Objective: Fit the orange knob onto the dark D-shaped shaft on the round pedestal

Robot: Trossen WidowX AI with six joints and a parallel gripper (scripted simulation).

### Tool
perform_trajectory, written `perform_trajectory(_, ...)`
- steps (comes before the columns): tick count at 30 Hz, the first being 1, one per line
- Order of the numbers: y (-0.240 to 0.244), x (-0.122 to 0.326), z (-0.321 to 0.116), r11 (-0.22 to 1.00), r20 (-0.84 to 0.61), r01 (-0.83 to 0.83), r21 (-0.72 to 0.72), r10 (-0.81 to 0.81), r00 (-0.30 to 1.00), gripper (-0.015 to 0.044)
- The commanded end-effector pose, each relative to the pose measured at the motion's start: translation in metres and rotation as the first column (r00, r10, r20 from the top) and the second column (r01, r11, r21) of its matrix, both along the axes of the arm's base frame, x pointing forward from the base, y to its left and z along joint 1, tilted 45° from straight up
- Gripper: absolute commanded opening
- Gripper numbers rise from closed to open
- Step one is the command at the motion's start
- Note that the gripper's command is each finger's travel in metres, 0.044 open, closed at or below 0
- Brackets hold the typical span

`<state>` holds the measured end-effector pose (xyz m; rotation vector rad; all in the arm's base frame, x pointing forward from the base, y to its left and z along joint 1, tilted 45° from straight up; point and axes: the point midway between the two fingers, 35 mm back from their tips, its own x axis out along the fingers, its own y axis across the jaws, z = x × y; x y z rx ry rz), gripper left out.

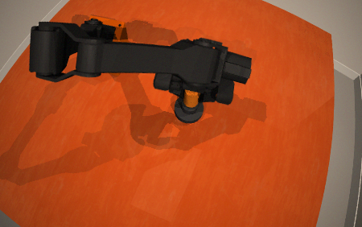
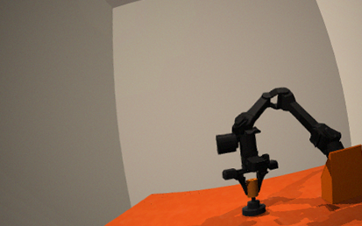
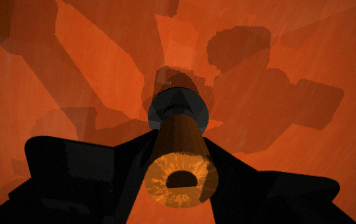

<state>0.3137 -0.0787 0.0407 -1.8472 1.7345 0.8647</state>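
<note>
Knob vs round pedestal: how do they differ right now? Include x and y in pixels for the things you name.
Colour: the knob (image 1: 191, 99) (image 2: 252, 188) (image 3: 181, 137) is orange, the pedestal (image 1: 189, 117) (image 2: 254, 210) (image 3: 201, 111) dark.
Shape: the knob is a narrow cylinder; the pedestal is wider, flatter and stepped.
Support: the knob is clamped in the pincer (image 2: 252, 194); the pedestal stands on the orange surface.
Shared: both look round in outline.

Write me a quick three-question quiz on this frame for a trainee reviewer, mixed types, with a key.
1. True or false: the gripper is open and holding nothing.
2. Multiple choice: what outline does the hole in the orange knob show in the wrist view? A) full circle, B) D shape, C) square.
3. Fill in the blank: in the exterior view, the knob sits ____ the round pedestal, not down on it.

Key: 1. false; 2. B; 3. above
</note>
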Motion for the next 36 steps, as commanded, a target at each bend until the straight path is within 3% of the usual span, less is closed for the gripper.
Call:
perform_trajectory(1,0.0009,0.0007,-0.0008,1.0,-0.021,-0.028,0.001,0.028,0.999,0.0)
perform_trajectory(29,0.0021,-0.0009,0.0007,1.0,-0.022,-0.028,0.001,0.028,0.999,0.0)
perform_trajectory(36,0.0017,0.0011,0.0002,0.986,-0.16,-0.168,0.012,0.168,0.973,0.0)
